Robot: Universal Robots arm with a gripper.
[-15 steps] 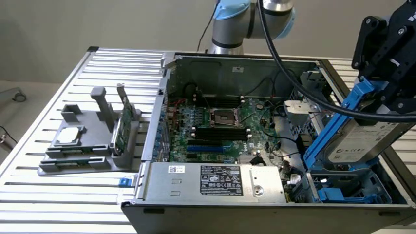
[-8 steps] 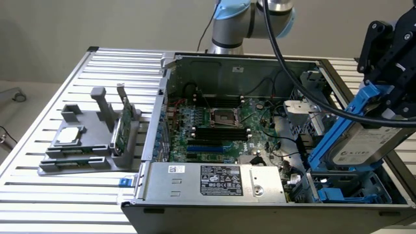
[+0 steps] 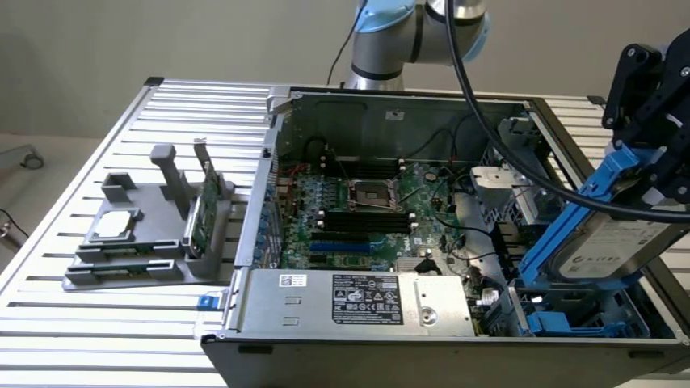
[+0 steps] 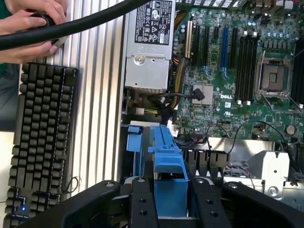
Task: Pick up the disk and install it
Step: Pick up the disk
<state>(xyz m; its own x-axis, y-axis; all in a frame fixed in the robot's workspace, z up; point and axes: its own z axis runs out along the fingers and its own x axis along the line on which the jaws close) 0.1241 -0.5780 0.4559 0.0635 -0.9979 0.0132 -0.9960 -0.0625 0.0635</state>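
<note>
claw (image 4: pixel 172 202) clamps the disk (image 3: pixel 612 246), tilted above the case's (image 3: pixel 377 121) blue bay (image 3: pixel 561 323); black cable (image 4: pixel 71 23) crosses close; power supply (image 3: pixel 356 299) beside

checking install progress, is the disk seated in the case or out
Out: the disk hangs tilted in the gripper above the blue bay, not seated.

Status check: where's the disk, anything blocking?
Gripper shut on disk. Disk tilted, lower end above blue bay, not seated. Loose cables beside bay.
</note>
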